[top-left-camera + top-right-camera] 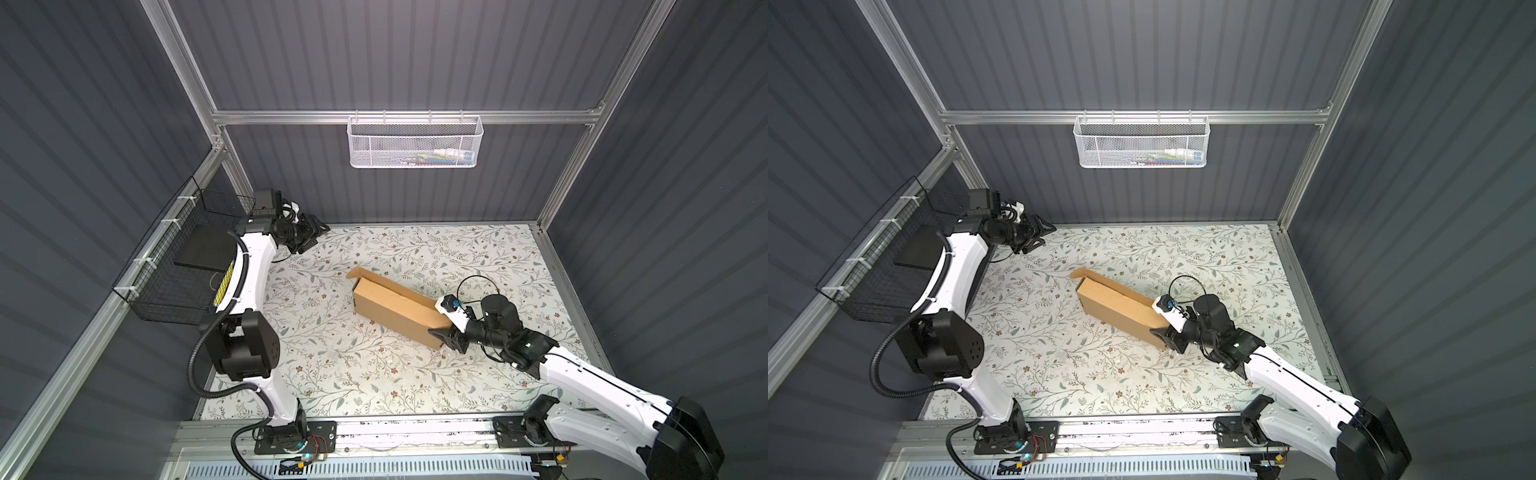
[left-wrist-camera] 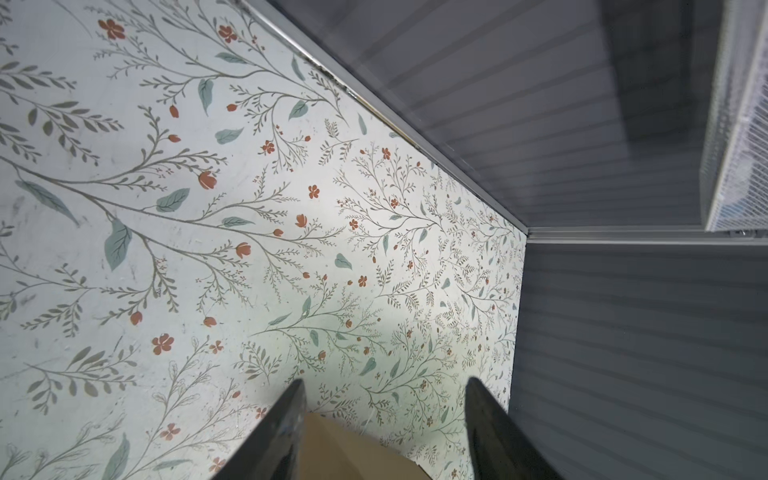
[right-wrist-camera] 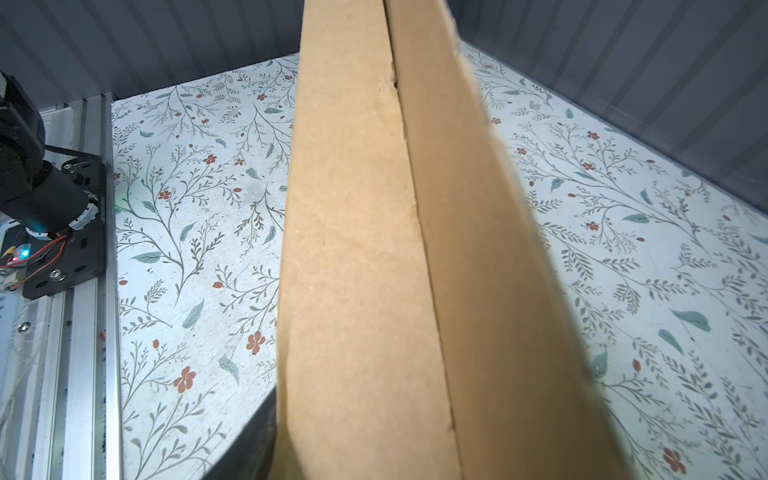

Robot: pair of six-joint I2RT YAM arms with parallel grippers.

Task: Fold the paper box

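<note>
The paper box (image 1: 395,305) lies in the middle of the bench (image 1: 332,374), its long axis running far-left to near-right, with the right claw (image 1: 441,324) pinching its near-right end and the spread, empty left claw (image 1: 316,237) well apart beyond its open far-left end.

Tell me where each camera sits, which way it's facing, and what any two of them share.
Both top views: high behind the arm bases, looking down on the table; both arms show, left tool open, right tool clamping the box.
Left wrist: looks between its tool's fingers toward the far corner and white basket.
Right wrist: looks along the box; one finger and the left arm's base show.
Shared: every view shows the box.
</note>
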